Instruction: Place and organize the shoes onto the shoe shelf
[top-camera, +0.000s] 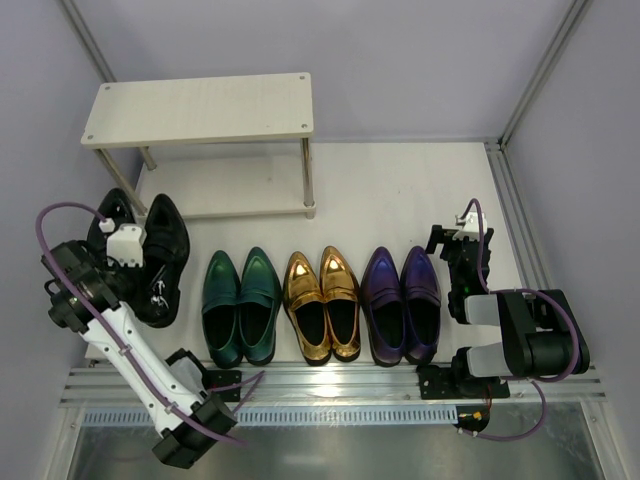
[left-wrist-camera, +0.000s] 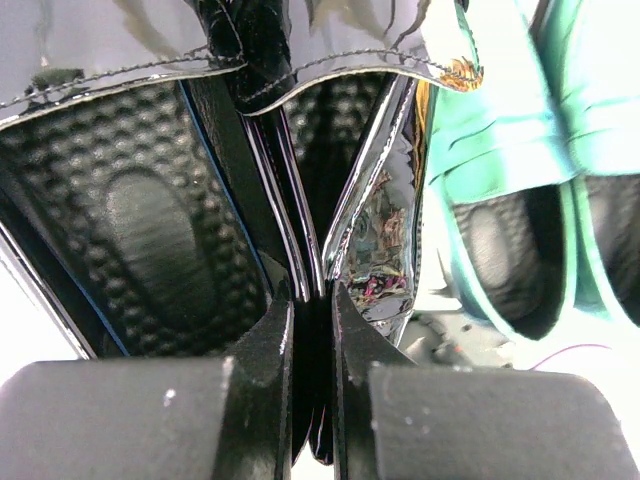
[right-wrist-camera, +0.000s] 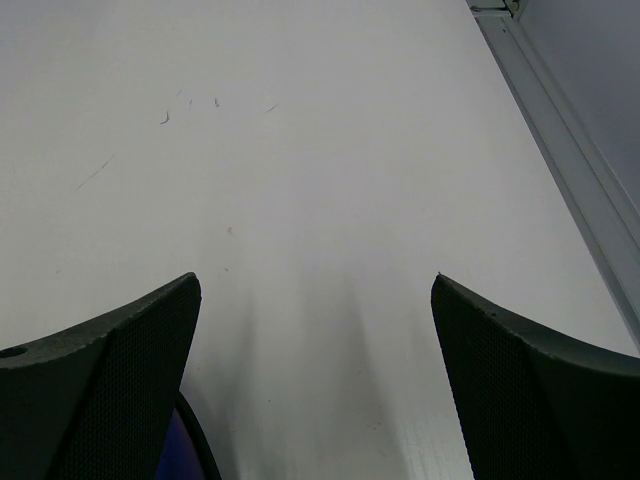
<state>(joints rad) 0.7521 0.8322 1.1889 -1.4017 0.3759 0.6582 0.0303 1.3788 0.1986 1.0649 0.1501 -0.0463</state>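
Note:
The pair of black shoes (top-camera: 165, 250) is held up off the table at the left, in front of the shoe shelf (top-camera: 200, 108). My left gripper (top-camera: 138, 268) is shut on the two inner side walls of the black shoes (left-wrist-camera: 150, 230), pinched together between its fingers (left-wrist-camera: 262, 345). The green pair (top-camera: 240, 305), gold pair (top-camera: 322, 303) and purple pair (top-camera: 402, 303) stand in a row, toes pointing to the back. My right gripper (top-camera: 448, 240) is open and empty, over bare table just right of the purple pair. Both shelf boards are bare.
A green shoe (left-wrist-camera: 520, 130) lies close to the right of my left gripper. A sliver of a purple shoe (right-wrist-camera: 185, 455) shows by my right gripper's left finger. A metal rail (right-wrist-camera: 560, 150) edges the table on the right. The frame post (top-camera: 540, 70) rises at the back right.

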